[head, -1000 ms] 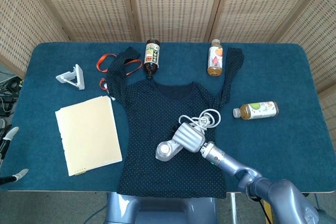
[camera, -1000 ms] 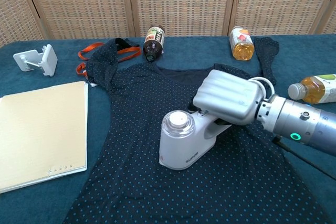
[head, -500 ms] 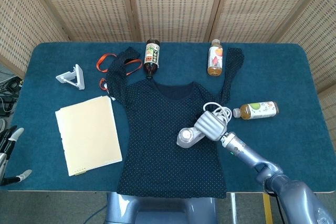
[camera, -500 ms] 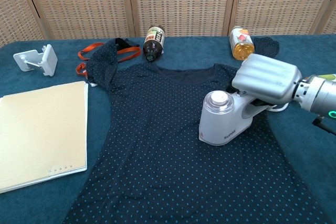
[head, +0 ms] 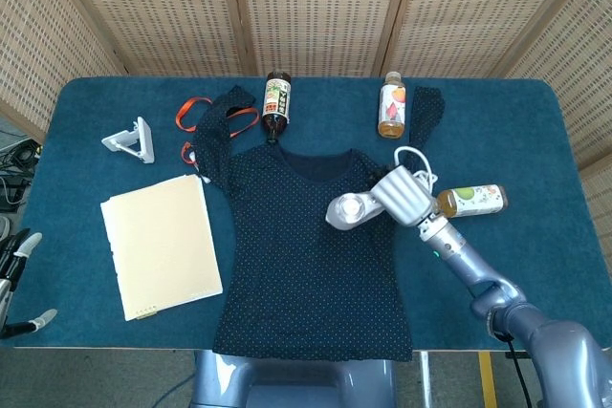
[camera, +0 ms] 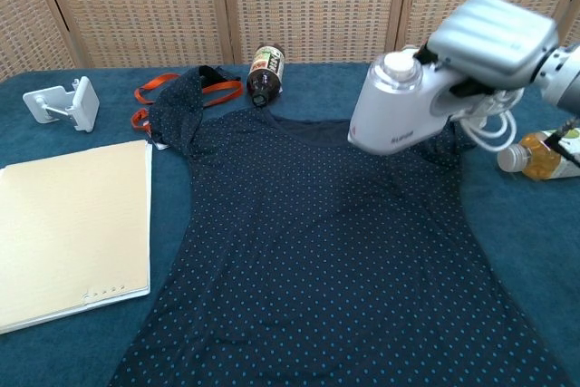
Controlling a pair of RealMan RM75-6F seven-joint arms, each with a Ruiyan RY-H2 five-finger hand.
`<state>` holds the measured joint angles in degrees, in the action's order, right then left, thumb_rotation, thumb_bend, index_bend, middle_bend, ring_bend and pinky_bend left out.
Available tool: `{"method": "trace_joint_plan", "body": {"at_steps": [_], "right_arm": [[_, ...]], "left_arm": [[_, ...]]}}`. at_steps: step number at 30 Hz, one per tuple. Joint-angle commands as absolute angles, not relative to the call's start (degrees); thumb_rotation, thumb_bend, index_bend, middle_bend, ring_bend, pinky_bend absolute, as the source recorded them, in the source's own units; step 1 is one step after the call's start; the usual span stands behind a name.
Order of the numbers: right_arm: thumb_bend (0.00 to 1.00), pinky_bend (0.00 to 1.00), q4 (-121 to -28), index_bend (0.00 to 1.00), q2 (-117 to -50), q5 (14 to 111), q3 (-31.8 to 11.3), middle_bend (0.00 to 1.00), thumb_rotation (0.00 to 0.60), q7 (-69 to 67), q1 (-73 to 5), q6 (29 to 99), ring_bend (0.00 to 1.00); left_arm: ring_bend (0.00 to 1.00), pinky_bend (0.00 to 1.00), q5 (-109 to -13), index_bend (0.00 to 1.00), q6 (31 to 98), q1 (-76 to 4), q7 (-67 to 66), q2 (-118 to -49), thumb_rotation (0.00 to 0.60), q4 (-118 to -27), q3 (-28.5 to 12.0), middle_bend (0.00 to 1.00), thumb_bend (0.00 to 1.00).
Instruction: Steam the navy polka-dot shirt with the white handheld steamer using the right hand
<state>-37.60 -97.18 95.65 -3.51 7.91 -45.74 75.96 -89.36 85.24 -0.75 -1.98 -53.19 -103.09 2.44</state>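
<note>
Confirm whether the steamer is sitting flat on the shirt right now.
No, the right hand holds the steamer lifted above the shirt.

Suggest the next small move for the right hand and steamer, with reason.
Probably lower the steamer back to the shirt and sweep toward the robot's left shoulder area. The right hand holds it lifted above the shirt's upper right; the chest view shows its base clear of the fabric.

You've got the white steamer in a silver-grey right hand over the navy, pale-dotted shirt. Teal table cloth, cream notebook, orange strap beside it.
</note>
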Motion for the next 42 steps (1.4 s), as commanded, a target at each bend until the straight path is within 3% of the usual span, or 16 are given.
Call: {"method": "trace_joint_plan", "body": {"at_steps": [1,11,22,28,30,33,35,37,39,42], "right_arm": [[1.00,0.94,-38.18,0.87,-94.43,92.61,-6.43,0.72,0.600,8.67,-46.93,74.21,0.72],[1.00,0.94,-32.69,0.85,-93.57,80.43,-13.22,0.70,0.600,11.86,-47.05,61.43,0.72],[1.00,0.94,-23.58,0.82,-100.78,72.97,-14.31,0.67,0.600,17.61,-45.88,49.00,0.71],[0.97,0.94,-21.28,0.78,-102.90,71.93,-14.40,0.64,0.600,18.03,-45.98,46.53,0.69],[0.89,0.94,-20.68,0.73,-103.47,71.48,-14.70,0.60,0.600,18.04,-46.14,46.06,0.67],[0.52,0.93,-19.78,0.53,-104.02,70.48,-15.41,0.48,0.600,18.14,-46.36,44.98,0.60],[0.21,0.92,-19.23,0.33,-104.24,69.85,-15.83,0.39,0.600,18.60,-46.50,44.30,0.54],[0.06,0.89,-18.90,0.21,-104.45,69.25,-16.27,0.34,0.600,19.08,-46.55,44.08,0.49],[0.00,0.87,-18.90,0.13,-104.50,68.91,-16.50,0.29,0.600,19.38,-46.53,43.90,0.44],[0.00,0.77,-19.28,0.05,-104.34,68.63,-16.66,0.20,0.600,19.95,-46.43,44.08,0.30]], "left_arm": [[0.00,0.00,-89.29,0.00,85.15,-0.82,-1.67,-53.17,0.600,-102.86,2.38,0.00,0.00],[0.00,0.00,-87.89,0.00,84.14,-1.30,-2.29,-53.26,0.600,-103.34,1.94,0.00,0.00],[0.00,0.00,-86.34,0.00,82.52,-2.00,-3.37,-53.92,0.600,-103.20,1.63,0.00,0.00],[0.00,0.00,-85.73,0.00,81.87,-2.26,-3.59,-54.07,0.600,-103.10,1.57,0.00,0.00],[0.00,0.00,-85.63,0.00,81.82,-2.28,-3.62,-54.09,0.600,-103.13,1.56,0.00,0.00],[0.00,0.00,-85.70,0.00,81.84,-2.28,-3.60,-54.09,0.600,-103.16,1.61,0.00,0.00],[0.00,0.00,-85.75,0.00,81.85,-2.26,-3.55,-54.09,0.600,-103.11,1.66,0.00,0.00],[0.00,0.00,-85.77,0.00,81.84,-2.26,-3.44,-54.09,0.600,-103.04,1.70,0.00,0.00],[0.00,0.00,-85.78,0.00,81.81,-2.28,-3.38,-54.08,0.600,-103.02,1.71,0.00,0.00],[0.00,0.00,-85.95,0.00,81.85,-2.28,-3.27,-54.02,0.600,-103.11,1.76,0.00,0.00]]}}
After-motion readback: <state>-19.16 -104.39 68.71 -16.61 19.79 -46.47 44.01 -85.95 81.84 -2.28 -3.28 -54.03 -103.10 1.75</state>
